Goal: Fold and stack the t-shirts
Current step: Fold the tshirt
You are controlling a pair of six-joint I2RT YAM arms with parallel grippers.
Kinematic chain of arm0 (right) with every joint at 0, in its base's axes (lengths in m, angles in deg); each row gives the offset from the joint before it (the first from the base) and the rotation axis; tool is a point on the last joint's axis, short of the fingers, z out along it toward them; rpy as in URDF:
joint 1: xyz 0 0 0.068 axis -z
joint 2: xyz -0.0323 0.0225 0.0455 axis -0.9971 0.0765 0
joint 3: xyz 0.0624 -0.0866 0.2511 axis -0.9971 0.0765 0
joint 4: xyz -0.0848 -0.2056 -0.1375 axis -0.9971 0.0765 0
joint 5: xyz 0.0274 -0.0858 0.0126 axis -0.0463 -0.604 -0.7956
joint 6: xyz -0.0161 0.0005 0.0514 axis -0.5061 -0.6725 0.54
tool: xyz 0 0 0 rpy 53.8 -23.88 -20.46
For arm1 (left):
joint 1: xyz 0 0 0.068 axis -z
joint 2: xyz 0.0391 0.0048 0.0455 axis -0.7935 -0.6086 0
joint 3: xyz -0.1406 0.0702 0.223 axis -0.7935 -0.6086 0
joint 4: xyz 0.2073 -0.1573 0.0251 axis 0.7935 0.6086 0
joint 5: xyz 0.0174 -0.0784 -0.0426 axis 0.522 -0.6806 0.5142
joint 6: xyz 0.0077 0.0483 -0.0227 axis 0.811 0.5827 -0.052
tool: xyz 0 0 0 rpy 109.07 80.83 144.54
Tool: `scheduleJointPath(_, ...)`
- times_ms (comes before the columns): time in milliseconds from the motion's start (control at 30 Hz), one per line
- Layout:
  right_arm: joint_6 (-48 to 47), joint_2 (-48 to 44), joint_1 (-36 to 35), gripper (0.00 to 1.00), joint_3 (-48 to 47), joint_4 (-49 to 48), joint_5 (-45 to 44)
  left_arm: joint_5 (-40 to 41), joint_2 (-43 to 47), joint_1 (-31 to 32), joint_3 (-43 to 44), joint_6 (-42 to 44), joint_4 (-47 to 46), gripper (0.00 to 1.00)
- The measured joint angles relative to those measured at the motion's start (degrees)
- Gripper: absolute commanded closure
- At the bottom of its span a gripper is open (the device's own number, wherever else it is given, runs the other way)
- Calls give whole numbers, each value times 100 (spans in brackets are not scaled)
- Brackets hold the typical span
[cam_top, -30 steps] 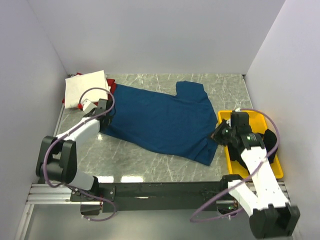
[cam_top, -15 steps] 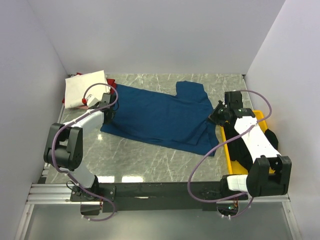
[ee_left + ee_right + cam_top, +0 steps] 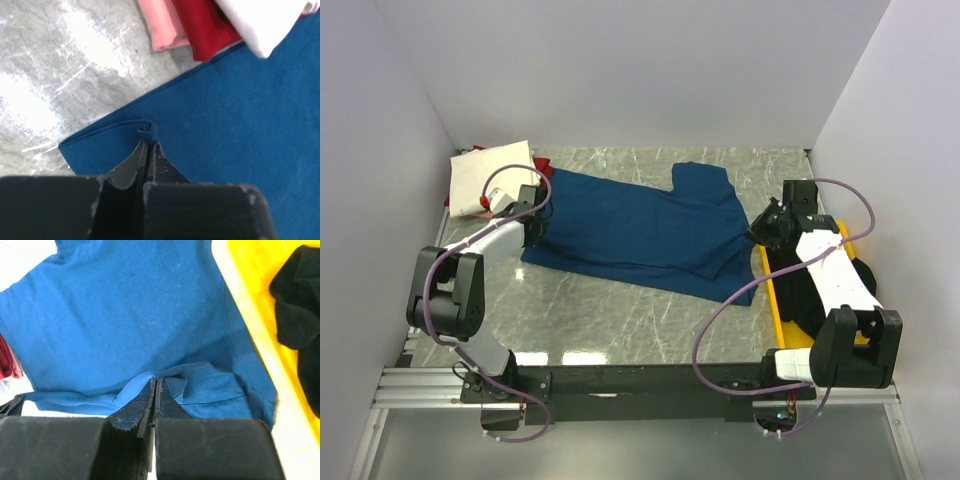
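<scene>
A dark blue t-shirt (image 3: 640, 230) lies spread across the marble table with its back up, so no print shows. My left gripper (image 3: 534, 232) is shut on a rolled bit of its left hem (image 3: 148, 128). My right gripper (image 3: 761, 228) is shut on a raised fold of blue cloth (image 3: 165, 371) at the shirt's right edge, beside the tray. A folded cream t-shirt (image 3: 490, 176) lies at the back left on top of a red one (image 3: 544, 172). A black t-shirt (image 3: 802, 298) sits crumpled in the tray.
A yellow plastic tray (image 3: 770, 288) runs along the table's right side, and its rim (image 3: 250, 295) lies just right of the blue shirt. White walls enclose the left, back and right. The folded stack's pink and red edges (image 3: 200, 30) lie close beyond the left gripper.
My right gripper has swung from the near right to the back along the tray, drawing the shirt's near right corner with it. My left gripper has shifted slightly towards the back.
</scene>
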Motion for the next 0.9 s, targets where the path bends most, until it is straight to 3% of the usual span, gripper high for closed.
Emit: scheduleJointPath(900,-210,348,389,100,164,-341,203,-289,-592,-120,540,146,-170,97)
